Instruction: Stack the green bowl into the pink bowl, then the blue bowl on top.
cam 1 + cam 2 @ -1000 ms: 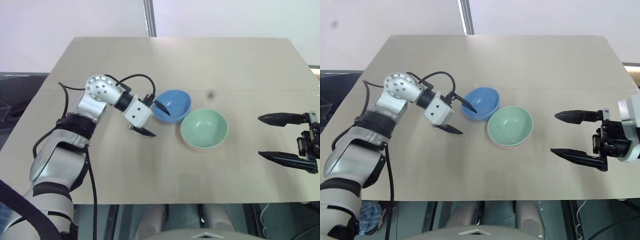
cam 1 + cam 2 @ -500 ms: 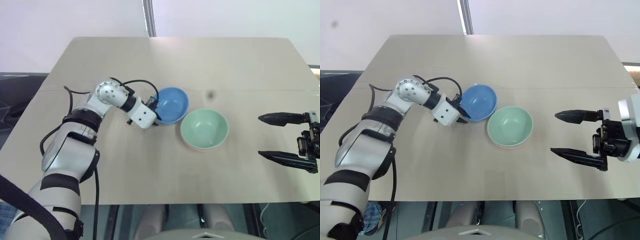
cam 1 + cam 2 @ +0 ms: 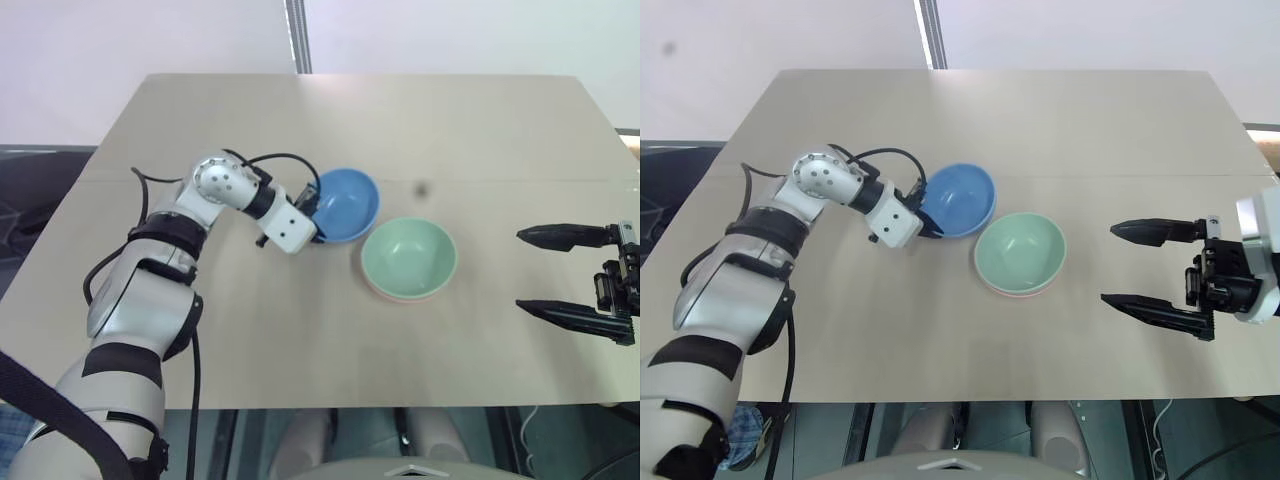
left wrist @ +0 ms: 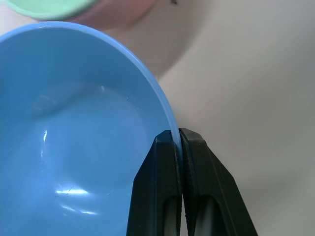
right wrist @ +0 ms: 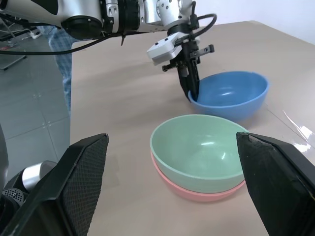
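Fingers of the left gripper [image 4: 179, 135] were clamped on the blue bowl's [image 3: 345, 203] near rim; the green bowl [image 3: 408, 256], nested in the pink bowl [image 5: 197, 191], lay just beside it; the right gripper [image 3: 560, 272] was held spread wide.

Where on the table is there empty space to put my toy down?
The table is bare along its far side, and between the green bowl and the open right gripper. It's crowded where the left gripper pinches the blue bowl beside the stack.
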`<state>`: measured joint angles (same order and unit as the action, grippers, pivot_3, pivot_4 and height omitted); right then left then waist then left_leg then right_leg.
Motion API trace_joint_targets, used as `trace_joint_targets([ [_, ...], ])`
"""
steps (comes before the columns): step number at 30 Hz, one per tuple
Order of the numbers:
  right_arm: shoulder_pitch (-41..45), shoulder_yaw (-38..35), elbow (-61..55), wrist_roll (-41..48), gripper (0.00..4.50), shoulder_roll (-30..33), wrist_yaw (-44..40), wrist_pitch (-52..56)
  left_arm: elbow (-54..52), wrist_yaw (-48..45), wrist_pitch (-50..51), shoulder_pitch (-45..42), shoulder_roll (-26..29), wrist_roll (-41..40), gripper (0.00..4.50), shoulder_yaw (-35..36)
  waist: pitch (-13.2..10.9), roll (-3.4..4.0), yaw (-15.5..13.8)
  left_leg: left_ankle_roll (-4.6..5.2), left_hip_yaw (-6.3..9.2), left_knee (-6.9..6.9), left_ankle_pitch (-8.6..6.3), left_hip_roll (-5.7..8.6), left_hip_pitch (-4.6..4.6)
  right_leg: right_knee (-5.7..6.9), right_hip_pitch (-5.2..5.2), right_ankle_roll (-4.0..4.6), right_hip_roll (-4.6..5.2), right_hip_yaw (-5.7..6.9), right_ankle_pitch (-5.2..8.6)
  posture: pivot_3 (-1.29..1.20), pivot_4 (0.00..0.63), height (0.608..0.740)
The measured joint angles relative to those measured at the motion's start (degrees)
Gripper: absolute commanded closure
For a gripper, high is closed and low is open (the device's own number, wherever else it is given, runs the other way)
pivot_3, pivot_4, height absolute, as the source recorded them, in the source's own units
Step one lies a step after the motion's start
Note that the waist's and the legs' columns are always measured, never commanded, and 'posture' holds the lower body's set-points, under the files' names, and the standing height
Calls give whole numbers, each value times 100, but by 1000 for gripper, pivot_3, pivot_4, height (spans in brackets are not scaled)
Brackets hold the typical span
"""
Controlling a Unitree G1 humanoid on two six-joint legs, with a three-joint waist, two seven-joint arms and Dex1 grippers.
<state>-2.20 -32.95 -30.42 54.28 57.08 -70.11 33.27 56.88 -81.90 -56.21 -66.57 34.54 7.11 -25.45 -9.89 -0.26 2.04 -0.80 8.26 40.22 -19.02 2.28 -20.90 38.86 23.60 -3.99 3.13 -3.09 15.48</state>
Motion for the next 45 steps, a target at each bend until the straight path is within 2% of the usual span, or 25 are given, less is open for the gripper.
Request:
trace_joint_targets([
  [4,0,0,-1,-4,0,0,-2,-1,-268,-605,185,-234,-404,-1096,4457,421,-2,-3,-13,0,3,7,0,1,-10,-2,2,0,4,5,0,0,150,740],
  [7,-4,-1,1,-13,0,0,-4,-5,-577,-919,269,-350,-441,-1609,4457,487,-2,-3,21,0,2,6,0,0,-6,0,2,0,3,3,0,0,150,740],
  [11,-24,-1,-2,-42,0,-6,-4,-21,-1525,-1036,682,-309,-428,-2529,4457,347,-2,-3,33,0,3,6,0,-2,-4,2,2,0,2,2,0,0,150,740],
  [14,-27,-1,-9,-74,0,-13,10,-37,-2568,-1036,1088,-60,-225,-3219,4457,-39,-1,-2,31,-1,6,6,0,-4,-1,2,1,0,3,-4,0,0,150,740],
  [19,-49,-1,-6,-102,0,-38,47,-72,-3548,-1037,1449,376,310,-3756,4457,-754,-2,-2,23,-1,9,6,0,-5,4,6,1,0,1,-8,0,0,150,740],
  [25,-132,-13,-11,-102,0,-43,65,-93,-3485,-1037,1320,383,604,-3841,4457,-1145,-1,-2,-11,-1,0,7,1,-2,3,3,-2,0,0,-3,0,0,150,740],
  [29,-134,-13,-14,-103,0,-44,87,-103,-3062,-1037,1031,379,544,-3700,3198,-1216,-1,-2,-5,-1,-1,7,1,-1,3,2,-1,0,0,-3,0,0,150,740],
  [34,-133,-13,-13,-106,0,-44,88,-110,-2803,-1037,836,374,253,-3656,785,-1232,-1,-2,-17,-1,0,7,1,-1,1,0,-2,0,1,-2,0,0,150,740],
  [41,-126,-12,0,-112,0,-44,80,-113,-2745,-1037,793,374,22,-3653,785,-978,-2,-3,11,-1,-1,6,1,-1,2,1,-1,0,1,-3,0,0,150,740],
  [43,-124,-12,0,-112,0,-44,80,-113,-2682,-1037,924,347,26,-3649,785,-824,-2,-3,8,-1,-1,6,1,-1,3,2,-1,0,0,-3,0,0,150,740],
  [45,-123,-12,-2,-110,0,-44,79,-113,-2708,-1037,1480,337,104,-3665,785,-674,-2,-3,10,0,0,6,0,-1,2,2,-1,0,0,-3,0,0,150,740],
])
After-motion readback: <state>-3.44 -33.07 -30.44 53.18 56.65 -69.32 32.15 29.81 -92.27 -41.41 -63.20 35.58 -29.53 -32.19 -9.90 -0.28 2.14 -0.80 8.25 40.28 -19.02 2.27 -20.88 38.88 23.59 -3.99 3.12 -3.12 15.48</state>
